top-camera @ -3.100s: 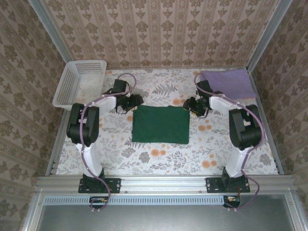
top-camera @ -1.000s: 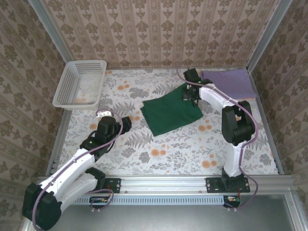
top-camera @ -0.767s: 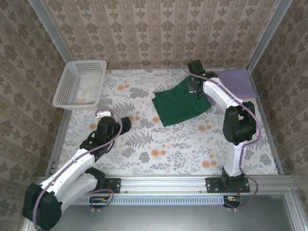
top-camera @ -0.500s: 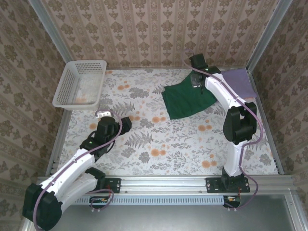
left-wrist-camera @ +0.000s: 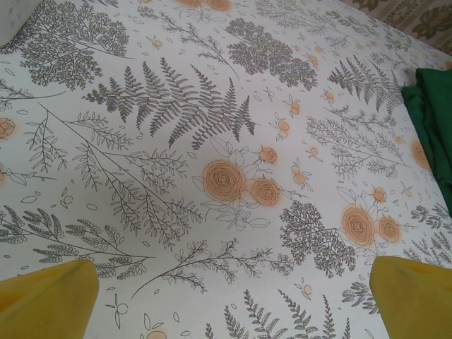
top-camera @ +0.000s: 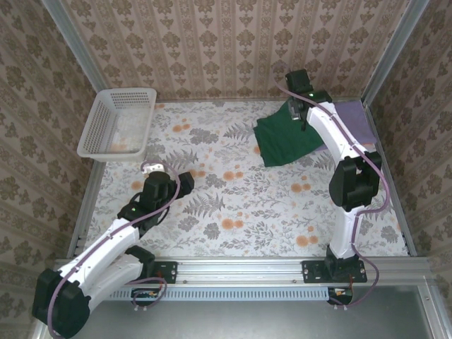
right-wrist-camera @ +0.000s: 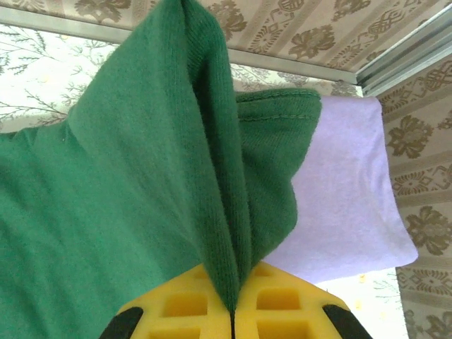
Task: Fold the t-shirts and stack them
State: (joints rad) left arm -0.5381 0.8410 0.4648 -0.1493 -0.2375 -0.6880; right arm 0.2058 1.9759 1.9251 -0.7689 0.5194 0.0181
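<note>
The dark green t-shirt [top-camera: 282,141], folded, lies at the back right of the table with its far edge lifted. My right gripper [top-camera: 297,115] is shut on a pinched ridge of this green cloth [right-wrist-camera: 127,198], which rises from between the yellow pads [right-wrist-camera: 176,307]. Just beyond it lies the folded lilac t-shirt [right-wrist-camera: 346,205], in the back right corner [top-camera: 357,116]; the green edge overlaps its near side. My left gripper [top-camera: 188,181] hovers open over bare table at the left. Its yellow fingertips [left-wrist-camera: 42,300] stand wide apart with nothing between them, and the green shirt's edge [left-wrist-camera: 432,120] shows far to the right.
A white lattice basket [top-camera: 116,123] stands at the back left corner. Patterned walls and metal rails close in the table on three sides, and the back rail [right-wrist-camera: 282,62] is close behind the shirts.
My right gripper has dragged the green t-shirt from mid-table to the back right, up against the lilac one. The left arm pulled back to the near left earlier and has since stayed still.
</note>
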